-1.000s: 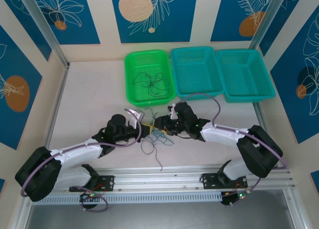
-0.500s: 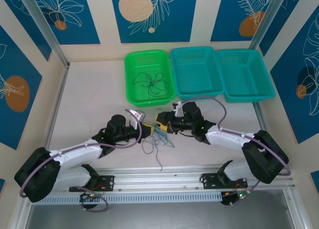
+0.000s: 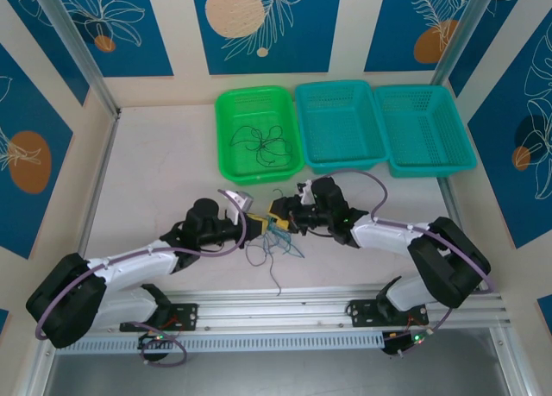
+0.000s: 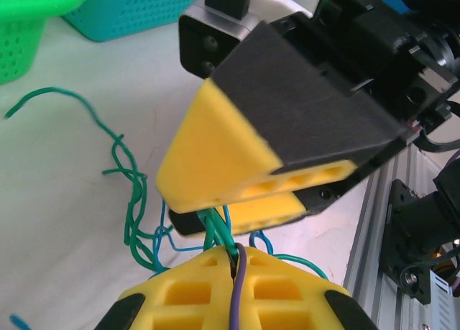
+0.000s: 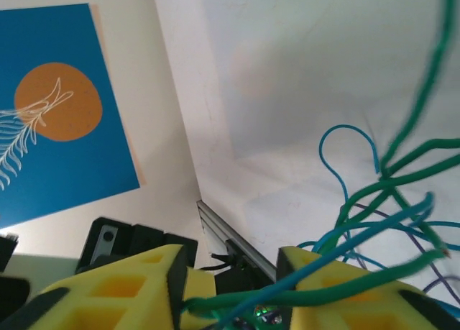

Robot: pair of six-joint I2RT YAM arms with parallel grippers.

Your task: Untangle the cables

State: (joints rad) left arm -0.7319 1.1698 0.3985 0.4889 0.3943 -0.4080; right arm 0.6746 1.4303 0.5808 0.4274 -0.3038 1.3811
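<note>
Cables, location: the tangle of green, teal and purple cables [image 3: 274, 239] is held up over the table [image 3: 155, 172], toward the middle of its near edge, between the two gripper tips. One strand trails toward the rail [image 3: 285, 305] along that edge.
Left gripper: the left gripper [image 3: 257, 220] is pressed together. In the left wrist view its pads [image 4: 180, 294] meet on a purple and a green strand caught in the seam.
Right gripper: the right gripper [image 3: 279, 214] has its fingers [image 5: 122, 287] parted by a narrow gap in the right wrist view. Green and teal strands run across that gap; whether any is held cannot be told.
Deciding relation: the tips face each other, just beside one another, on a line roughly parallel to the near edge. The tangle has no single long axis; its bulk fans from the tips toward the near edge. Neither arm is nearer, and the left has the firm hold.
Judgement: separation would run along that left-right line, once the right jaws close on strands other than the left's.
View differences: the left wrist view shows the pinch itself. The top view shows the spread of the tangle, and black strands [image 3: 259, 141] in the green basket [image 3: 259, 91] at the far edge, well apart.
Risk: both grippers taking the same strand would tighten the knot.
</note>
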